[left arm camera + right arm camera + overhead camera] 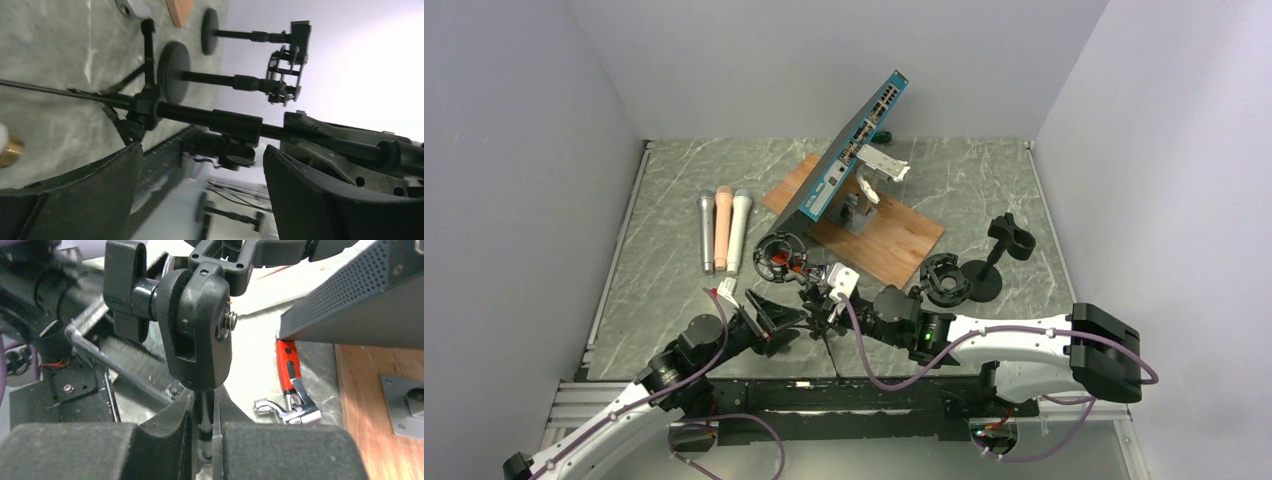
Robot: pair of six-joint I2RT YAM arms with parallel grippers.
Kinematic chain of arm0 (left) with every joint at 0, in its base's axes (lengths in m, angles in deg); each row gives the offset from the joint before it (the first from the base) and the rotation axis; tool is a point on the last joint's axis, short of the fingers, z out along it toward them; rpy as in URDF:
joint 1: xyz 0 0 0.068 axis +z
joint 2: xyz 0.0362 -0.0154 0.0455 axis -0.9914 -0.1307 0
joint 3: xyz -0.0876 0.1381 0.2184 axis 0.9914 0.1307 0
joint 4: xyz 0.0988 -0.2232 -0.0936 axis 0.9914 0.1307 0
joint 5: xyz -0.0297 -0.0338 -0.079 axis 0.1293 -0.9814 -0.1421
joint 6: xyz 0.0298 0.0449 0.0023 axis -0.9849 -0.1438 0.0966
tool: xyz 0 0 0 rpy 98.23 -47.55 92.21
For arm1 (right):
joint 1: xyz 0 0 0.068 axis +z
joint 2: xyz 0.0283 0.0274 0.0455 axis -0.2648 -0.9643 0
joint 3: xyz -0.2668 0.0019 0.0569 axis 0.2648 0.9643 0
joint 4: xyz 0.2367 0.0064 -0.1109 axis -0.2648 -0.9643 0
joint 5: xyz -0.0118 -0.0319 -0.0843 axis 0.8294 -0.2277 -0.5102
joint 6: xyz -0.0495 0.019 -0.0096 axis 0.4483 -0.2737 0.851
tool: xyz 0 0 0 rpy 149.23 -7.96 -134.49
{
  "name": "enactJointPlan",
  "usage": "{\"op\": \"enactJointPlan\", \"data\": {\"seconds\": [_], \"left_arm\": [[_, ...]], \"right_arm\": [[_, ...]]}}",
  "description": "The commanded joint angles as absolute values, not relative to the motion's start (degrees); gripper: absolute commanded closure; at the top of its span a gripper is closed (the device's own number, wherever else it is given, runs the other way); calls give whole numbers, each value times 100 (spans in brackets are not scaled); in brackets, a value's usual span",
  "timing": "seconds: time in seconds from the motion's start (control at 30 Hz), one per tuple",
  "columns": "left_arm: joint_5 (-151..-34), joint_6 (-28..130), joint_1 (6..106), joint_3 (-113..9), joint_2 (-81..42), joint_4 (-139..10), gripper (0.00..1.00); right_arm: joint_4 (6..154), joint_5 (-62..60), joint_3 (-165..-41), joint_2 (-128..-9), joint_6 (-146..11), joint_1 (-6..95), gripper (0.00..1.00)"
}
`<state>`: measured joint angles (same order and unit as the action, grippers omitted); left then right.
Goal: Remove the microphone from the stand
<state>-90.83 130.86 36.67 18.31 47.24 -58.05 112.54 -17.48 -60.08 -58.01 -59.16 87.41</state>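
Three microphones, grey [707, 232], pink [723, 228] and white [739, 230], lie side by side on the table's left. The tripod stand [824, 325] stands front centre, and its black shock mount [776, 258] shows only the red-handled tool on the table through the ring. My right gripper [819, 300] [205, 440] is shut on the stand's thin pole, just under the black swivel joint [195, 330]. My left gripper [769, 318] [202, 170] is wide open with nothing between its fingers [75, 200]. The stand's pole [235, 125] crosses just beyond them. A white, brass-tipped end [7, 150] shows at the left edge.
A blue-faced network switch [854, 150] leans on a wooden board [894, 240] at the back centre. Two round-base stands [982, 278] [944, 282], one with a clip and one with a ring-shaped shock mount, stand to the right. A red-handled metal tool [290, 385] lies beside the board. Walls close in on three sides.
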Motion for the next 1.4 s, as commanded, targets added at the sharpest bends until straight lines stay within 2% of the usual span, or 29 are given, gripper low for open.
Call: {"op": "enactJointPlan", "data": {"seconds": [0.0, 0.1, 0.3, 0.37, 0.4, 0.6, 0.8, 0.97, 1.03, 1.17, 1.37], "left_arm": [[-7968, 10981, 3675, 510, 4955, -4039, 7], [-7673, 9988, 3674, -184, 5007, -3613, 7], [-7977, 8762, 3679, -828, 4922, -3970, 7], [-8104, 8421, 3679, -1018, 4895, -4106, 4], [-8024, 8356, 3674, -1169, 4870, -4017, 1], [-6975, 8910, 3681, -2220, 4317, -2933, 1], [-6845, 8864, 3677, -2709, 3540, -2847, 1], [-6901, 8733, 3671, -2654, 3299, -3077, 1], [-6937, 8741, 3682, -2572, 3247, -3101, 1], [-7055, 8701, 3679, -2410, 3259, -3177, 1], [-7018, 8295, 3681, -2471, 3315, -3099, 0]], "right_arm": [[10892, -634, -6123, -5887, -5422, 8467, 100], [10758, -89, -6164, -5904, -5425, 8248, 100], [10666, 526, -6200, -6042, -5589, 7907, 100], [10752, 622, -6127, -6063, -5677, 7849, 100], [10781, 653, -6100, -6061, -5718, 7846, 100], [10890, 805, -6061, -6147, -5967, 7846, 99], [10729, 686, -6149, -6216, -6026, 7846, 84], [10574, 378, -6131, -5974, -6087, 7854, 51], [10462, 199, -6099, -5797, -6200, 7876, 41], [10120, -20, -6028, -5293, -6392, 7904, 30], [9747, -23, -5737, -4340, -6664, 7902, 23]]}}
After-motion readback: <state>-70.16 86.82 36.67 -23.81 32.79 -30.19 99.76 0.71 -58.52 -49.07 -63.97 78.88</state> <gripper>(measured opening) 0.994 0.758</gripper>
